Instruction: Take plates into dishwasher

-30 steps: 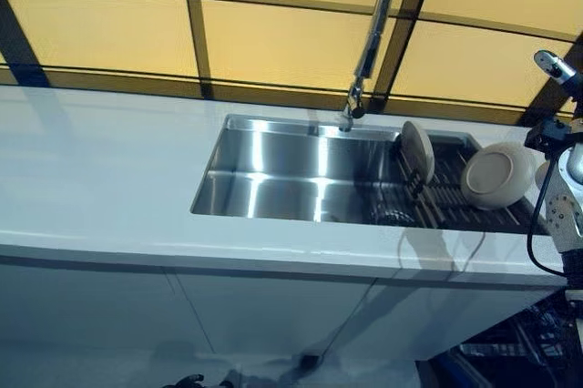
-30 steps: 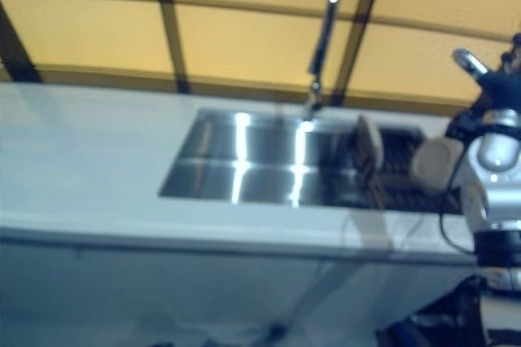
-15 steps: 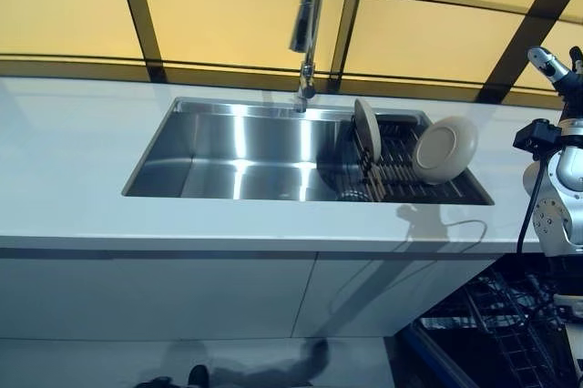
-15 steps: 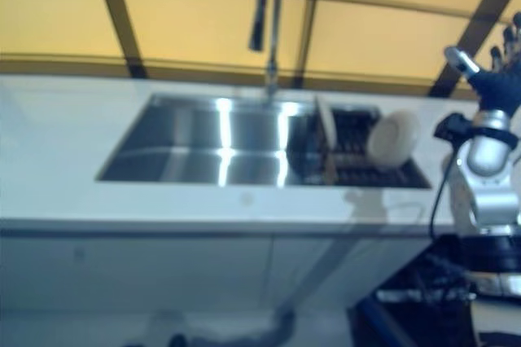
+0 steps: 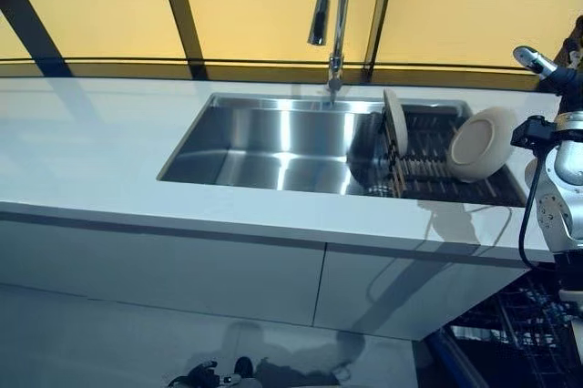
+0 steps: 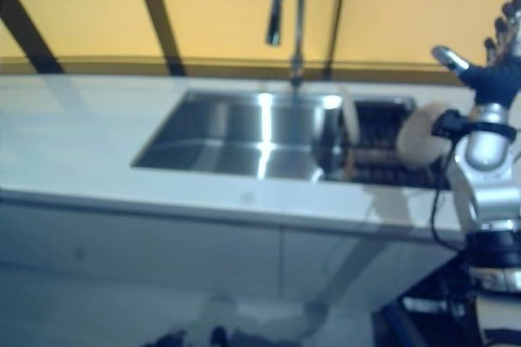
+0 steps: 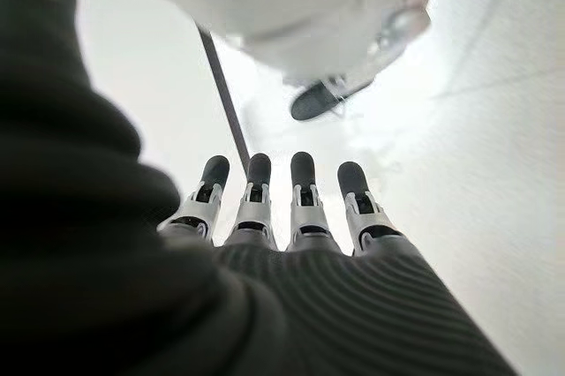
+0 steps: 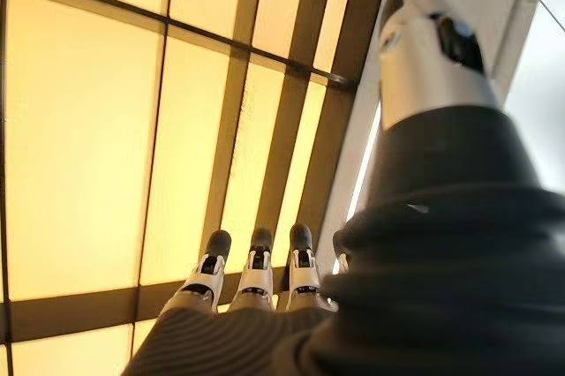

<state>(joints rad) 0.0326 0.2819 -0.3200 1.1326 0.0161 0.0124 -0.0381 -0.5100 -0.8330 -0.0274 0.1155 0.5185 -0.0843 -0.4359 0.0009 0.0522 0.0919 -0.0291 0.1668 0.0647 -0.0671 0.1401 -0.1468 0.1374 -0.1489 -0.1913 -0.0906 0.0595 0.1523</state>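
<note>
Nearest, low on the right, the open dishwasher rack (image 5: 510, 329) of dark wire shows below the counter edge, beside the white cabinet fronts (image 5: 182, 265). The left hand (image 7: 291, 217) hangs low over the pale floor, fingers straight and relaxed, holding nothing. Above the cabinets runs the white countertop (image 5: 91, 151), and set into it is the steel sink (image 5: 273, 147), its left part bare metal. The right part of the sink is filled by a dark slatted drying rack (image 5: 437, 169). One plate (image 5: 394, 124) stands on edge at the rack's left end, and a second, rounder plate (image 5: 480, 144) leans tilted further right, its face turned toward the room. The right hand (image 6: 496, 66) is raised at the far right, up beside the tilted plate but apart from it; its fingers (image 8: 256, 270) reach out straight, empty. Behind the sink the tall tap (image 5: 330, 15) rises in front of the yellow panelled wall (image 5: 255, 15) with dark bars.
</note>
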